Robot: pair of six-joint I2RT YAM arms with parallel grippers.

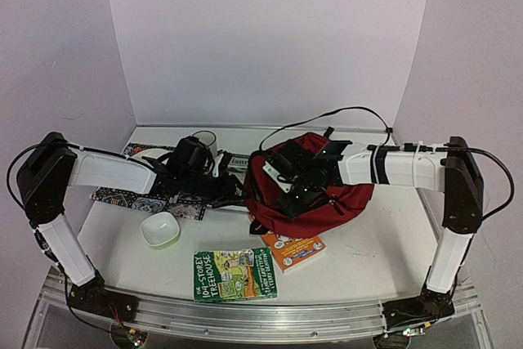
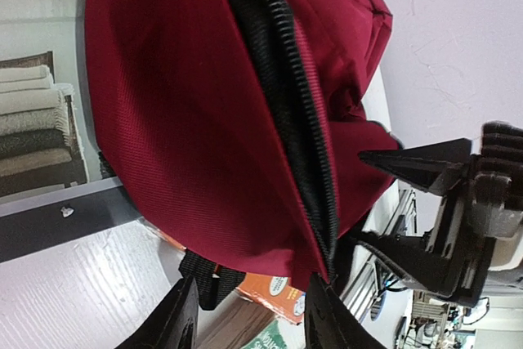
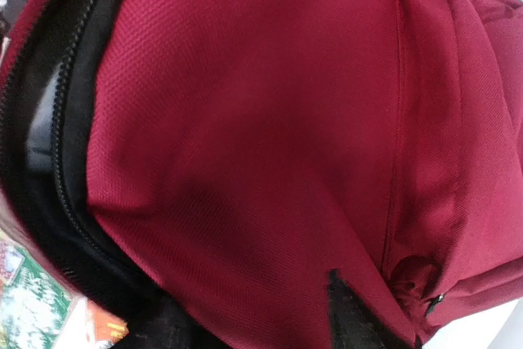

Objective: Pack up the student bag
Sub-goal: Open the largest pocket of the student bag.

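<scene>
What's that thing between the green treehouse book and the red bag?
An orange book lies there, its far edge tucked under the student bag, just beyond the green book. The top view shows it.

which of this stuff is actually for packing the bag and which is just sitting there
For the job: dark red fabric backpack; green paperback book and orange paperback book, likely to go in.
Just lying about: white shallow bowl; patterned cloth mat; white cup at the back.
</scene>
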